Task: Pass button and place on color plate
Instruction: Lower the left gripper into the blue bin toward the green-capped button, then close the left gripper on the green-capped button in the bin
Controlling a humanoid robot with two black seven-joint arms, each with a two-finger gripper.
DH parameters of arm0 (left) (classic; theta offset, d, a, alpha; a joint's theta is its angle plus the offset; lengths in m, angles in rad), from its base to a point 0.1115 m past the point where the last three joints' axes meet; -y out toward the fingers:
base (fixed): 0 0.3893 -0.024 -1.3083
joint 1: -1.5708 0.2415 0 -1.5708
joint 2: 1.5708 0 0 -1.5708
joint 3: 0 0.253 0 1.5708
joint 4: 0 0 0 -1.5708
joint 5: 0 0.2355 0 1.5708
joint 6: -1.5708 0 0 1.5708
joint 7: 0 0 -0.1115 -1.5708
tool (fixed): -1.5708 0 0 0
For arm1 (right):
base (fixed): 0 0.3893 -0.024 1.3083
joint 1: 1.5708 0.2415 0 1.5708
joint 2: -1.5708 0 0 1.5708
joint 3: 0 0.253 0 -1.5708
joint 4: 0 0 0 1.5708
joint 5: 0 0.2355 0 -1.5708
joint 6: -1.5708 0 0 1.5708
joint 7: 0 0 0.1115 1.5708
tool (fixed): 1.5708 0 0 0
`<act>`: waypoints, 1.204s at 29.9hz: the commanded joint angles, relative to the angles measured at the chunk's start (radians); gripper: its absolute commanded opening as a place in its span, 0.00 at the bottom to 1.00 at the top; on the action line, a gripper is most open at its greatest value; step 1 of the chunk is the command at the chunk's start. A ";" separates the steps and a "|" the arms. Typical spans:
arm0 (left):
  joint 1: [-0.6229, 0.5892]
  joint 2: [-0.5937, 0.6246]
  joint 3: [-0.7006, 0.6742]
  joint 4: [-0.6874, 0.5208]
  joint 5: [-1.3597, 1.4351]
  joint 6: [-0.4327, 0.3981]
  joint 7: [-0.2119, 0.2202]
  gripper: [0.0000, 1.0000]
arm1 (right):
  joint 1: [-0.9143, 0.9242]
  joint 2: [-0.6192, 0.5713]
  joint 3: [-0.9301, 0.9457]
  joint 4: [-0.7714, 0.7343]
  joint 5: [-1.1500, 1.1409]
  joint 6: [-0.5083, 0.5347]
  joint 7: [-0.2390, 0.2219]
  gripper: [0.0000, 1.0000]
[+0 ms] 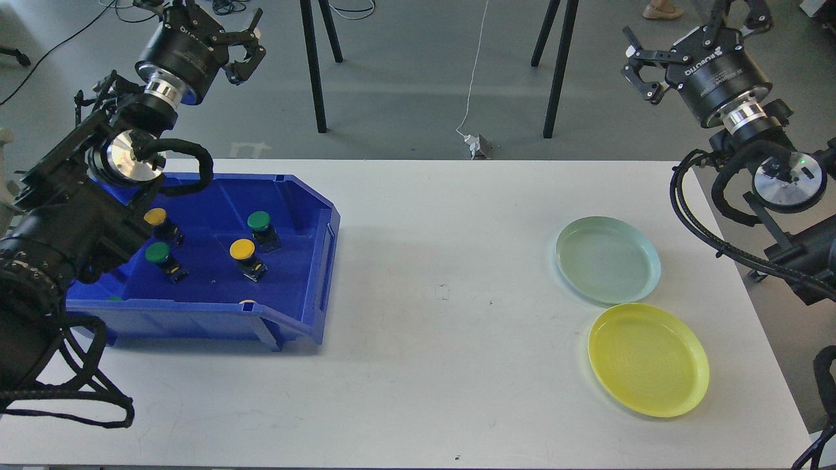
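Left claw [243,40] hanging open and empty above the bin's [313,274] far end. Right claw [643,65] also gaping, empty, beyond the tabletop [444,365]. Buttons [243,249] sitting in the bin. Green plate [607,260] touching yellow plate [648,359] at right.

plastic, metal and a matt tabletop

the blue bin [307,261] looks like glossy moulded plastic; the green plate [607,260] and yellow plate [648,359] are smooth with a soft sheen; the white table [444,365] is matt and faintly scuffed; the arms are matt black with polished metal rings.
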 commanded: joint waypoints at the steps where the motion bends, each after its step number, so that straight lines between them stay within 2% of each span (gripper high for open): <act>1: 0.019 0.079 0.074 -0.147 0.039 0.010 -0.004 1.00 | 0.006 0.001 0.000 0.004 0.000 -0.001 0.005 1.00; 3: 0.022 0.173 0.129 -0.273 0.116 0.038 -0.009 0.99 | 0.006 -0.004 0.000 0.006 0.000 -0.001 0.005 1.00; 7: 0.027 0.338 0.150 -0.471 0.395 0.104 -0.009 0.99 | 0.006 -0.010 0.000 0.006 0.000 -0.003 0.006 1.00; 11: 0.051 0.513 0.151 -0.621 0.742 0.113 -0.009 0.99 | 0.006 -0.016 0.000 0.027 0.000 -0.004 0.008 1.00; 15: 0.106 0.618 0.151 -0.704 1.026 0.115 -0.011 0.98 | 0.003 -0.016 0.011 0.034 0.000 -0.003 0.008 1.00; 26: 0.296 0.655 0.153 -0.711 1.674 0.119 -0.011 0.89 | 0.004 -0.018 0.010 0.034 -0.002 -0.003 0.008 1.00; 31: 0.359 0.652 0.186 -0.640 1.830 0.124 -0.011 0.87 | 0.004 -0.018 0.010 0.034 -0.003 -0.004 0.008 1.00; 36: 0.367 0.624 0.257 -0.501 1.872 0.211 -0.011 0.83 | 0.003 -0.016 0.005 0.029 -0.011 -0.004 0.008 1.00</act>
